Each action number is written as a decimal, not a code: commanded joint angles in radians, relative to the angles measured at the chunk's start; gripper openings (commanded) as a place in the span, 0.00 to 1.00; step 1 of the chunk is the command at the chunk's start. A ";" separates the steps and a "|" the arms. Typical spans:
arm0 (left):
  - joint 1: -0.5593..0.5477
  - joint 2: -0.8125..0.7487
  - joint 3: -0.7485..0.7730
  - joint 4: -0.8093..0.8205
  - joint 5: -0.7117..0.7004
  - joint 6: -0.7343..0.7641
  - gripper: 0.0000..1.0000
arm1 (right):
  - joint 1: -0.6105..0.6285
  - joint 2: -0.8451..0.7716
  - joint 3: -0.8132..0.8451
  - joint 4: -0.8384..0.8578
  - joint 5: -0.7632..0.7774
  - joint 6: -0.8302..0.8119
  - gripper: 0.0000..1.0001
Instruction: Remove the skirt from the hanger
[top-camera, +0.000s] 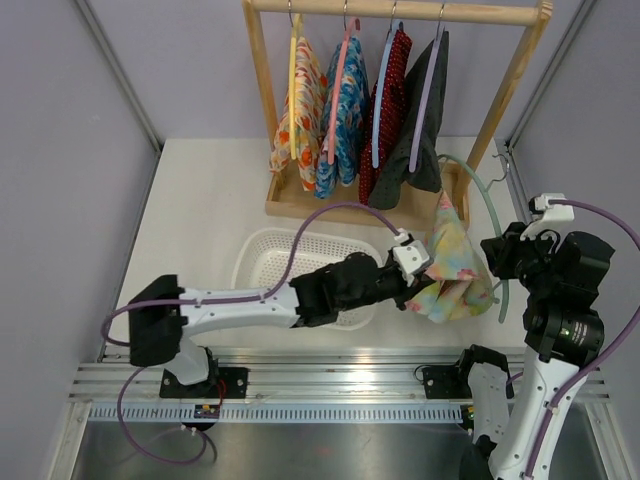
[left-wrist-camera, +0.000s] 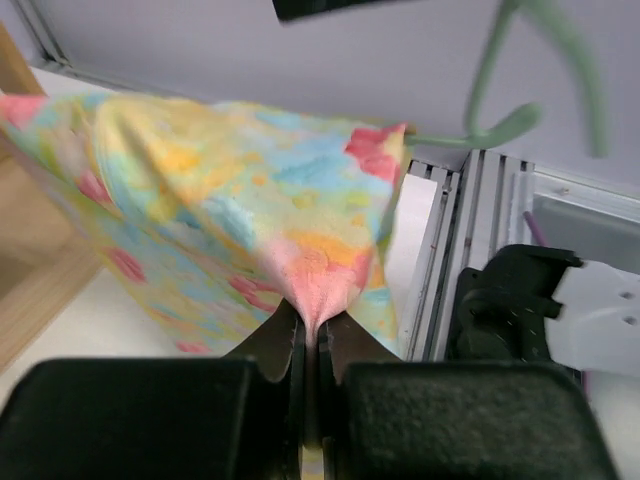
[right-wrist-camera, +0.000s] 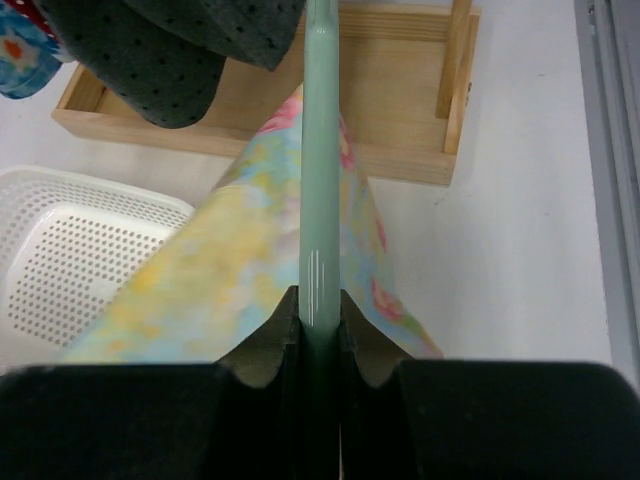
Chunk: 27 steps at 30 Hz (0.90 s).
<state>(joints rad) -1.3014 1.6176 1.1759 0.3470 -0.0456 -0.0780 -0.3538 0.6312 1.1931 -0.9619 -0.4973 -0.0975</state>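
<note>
the white table (top-camera: 200, 205) carries a perforated basket (top-camera: 272, 262) (near side) and a wooden rack (top-camera: 292, 204).

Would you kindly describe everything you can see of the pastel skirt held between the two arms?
The skirt is soft-looking fabric printed in pastel yellow, blue and pink. It hangs in a peak from the pale green hanger, in front of the wooden rack, right of the white basket. The left hand pinches a fold of it; the right hand grips the hanger, not the cloth.
</note>
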 joint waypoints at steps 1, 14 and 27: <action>-0.002 -0.192 -0.065 0.020 0.004 0.049 0.00 | -0.007 0.030 -0.019 0.161 0.126 -0.056 0.00; 0.007 -0.423 0.031 -0.219 0.092 0.072 0.00 | -0.007 0.081 -0.059 0.233 0.143 -0.128 0.00; 0.043 -0.300 0.275 -0.304 0.187 0.100 0.00 | -0.007 0.114 -0.121 0.304 0.075 -0.176 0.00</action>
<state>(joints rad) -1.2781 1.2732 1.3460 -0.0063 0.0769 0.0105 -0.3565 0.7494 1.0622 -0.7673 -0.3882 -0.2523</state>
